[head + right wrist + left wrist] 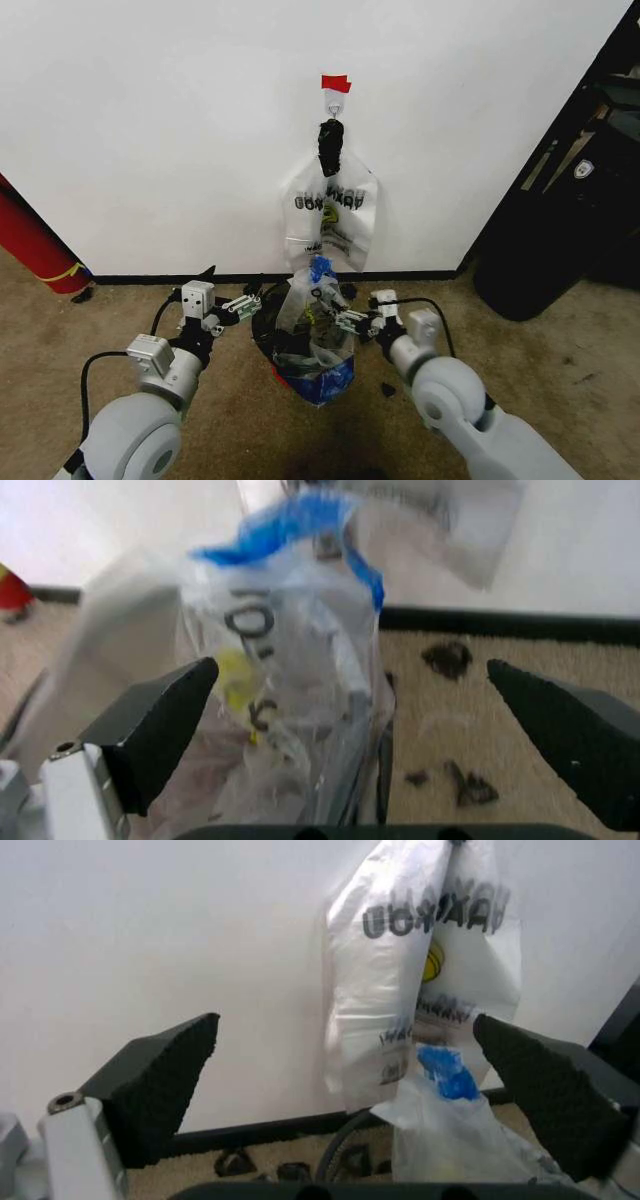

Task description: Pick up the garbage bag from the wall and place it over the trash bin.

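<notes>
Standing bunched in the mouth of the small round black mesh trash bin [300, 345] is the thin see-through plastic garbage bag [315, 320] with a blue-patched top and black lettering; its upper part rises above the rim and is not yet spread over it.

Step in hand, as judged: opening the bag's mouth and drawing it over the bin's rim. Doing this well calls for each side of the film to be taken low and near the rim, then pulled apart evenly, so the light bin does not tip or slide on the carpet [560, 370].

Left gripper [246, 303]: at the bin's left rim, jaws spread wide, holding nothing. Right gripper [345, 322]: at the bag's right side, jaws likewise parted with the film between or just ahead of them in the right wrist view; no closed grasp is seen.

Just behind: a whitish printed bag [330, 215] tied with black hangs from a small hook [335, 98] under red tape [336, 83] on the plain white wall [150, 120], its lower edge just above the task bag's blue top. The two films could snag if the bag is lifted high.

Open room: bare carpet on the near side and to both sides. Far side closed by the wall and black baseboard [140, 277]. A red cylinder [35, 250] lies far left, a tall black bag-like object [545, 260] far right, both well apart from the bin.
</notes>
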Available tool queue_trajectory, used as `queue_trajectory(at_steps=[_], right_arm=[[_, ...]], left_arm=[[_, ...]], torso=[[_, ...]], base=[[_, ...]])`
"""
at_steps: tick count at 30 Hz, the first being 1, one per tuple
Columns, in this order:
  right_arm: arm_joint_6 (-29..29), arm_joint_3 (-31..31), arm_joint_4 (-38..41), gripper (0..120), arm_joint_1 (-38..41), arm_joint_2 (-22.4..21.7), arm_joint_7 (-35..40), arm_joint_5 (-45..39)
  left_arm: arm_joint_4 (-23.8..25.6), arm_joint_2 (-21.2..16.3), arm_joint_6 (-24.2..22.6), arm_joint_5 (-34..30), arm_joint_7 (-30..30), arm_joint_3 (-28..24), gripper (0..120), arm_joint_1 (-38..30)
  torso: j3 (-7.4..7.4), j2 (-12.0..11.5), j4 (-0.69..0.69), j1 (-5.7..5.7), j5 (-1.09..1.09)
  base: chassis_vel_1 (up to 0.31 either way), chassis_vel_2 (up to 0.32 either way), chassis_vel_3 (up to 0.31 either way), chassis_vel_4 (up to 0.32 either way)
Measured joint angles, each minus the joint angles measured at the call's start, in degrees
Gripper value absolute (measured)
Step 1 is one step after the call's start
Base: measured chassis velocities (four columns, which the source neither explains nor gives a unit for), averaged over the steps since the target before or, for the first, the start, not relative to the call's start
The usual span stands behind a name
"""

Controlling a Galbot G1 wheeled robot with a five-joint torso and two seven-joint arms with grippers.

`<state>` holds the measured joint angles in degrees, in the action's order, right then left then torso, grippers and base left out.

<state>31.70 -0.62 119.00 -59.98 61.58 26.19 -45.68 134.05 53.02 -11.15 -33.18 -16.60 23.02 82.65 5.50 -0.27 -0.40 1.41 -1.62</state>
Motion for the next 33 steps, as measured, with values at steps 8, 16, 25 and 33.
queue_trajectory(at_steps=[8,16,25,33], right_arm=[[6.6,-3.1,-2.6,100,5.4,2.5,10.1,-9.3],[7.8,-4.7,-6.3,94,7.8,4.3,13.3,-12.3],[9.4,-5.7,-8.4,61,8.8,5.6,15.2,-14.3],[9.5,-6.1,-8.5,33,9.0,5.8,15.8,-14.4]], left_arm=[[-0.4,0.0,-0.6,-0.7,0.1,-0.2,100,-0.7],[-0.8,0.4,-0.7,-1.1,0.1,-0.4,100,-1.1],[-0.8,0.7,-0.7,-1.3,0.1,-0.5,100,-1.3],[-1.2,0.7,-0.7,-1.4,0.1,-0.6,100,-1.7]], torso=[[0.0,0.0,0.01,0.0,0.01],[0.0,0.0,0.01,0.0,0.01],[-0.01,0.0,0.01,0.0,0.01],[-0.01,0.0,0.0,0.0,0.02]], base=[[0.0,0.0,0.0,0.0],[0.0,0.0,0.0,0.0],[0.0,0.0,0.0,0.0],[0.0,0.0,0.0,0.0]])
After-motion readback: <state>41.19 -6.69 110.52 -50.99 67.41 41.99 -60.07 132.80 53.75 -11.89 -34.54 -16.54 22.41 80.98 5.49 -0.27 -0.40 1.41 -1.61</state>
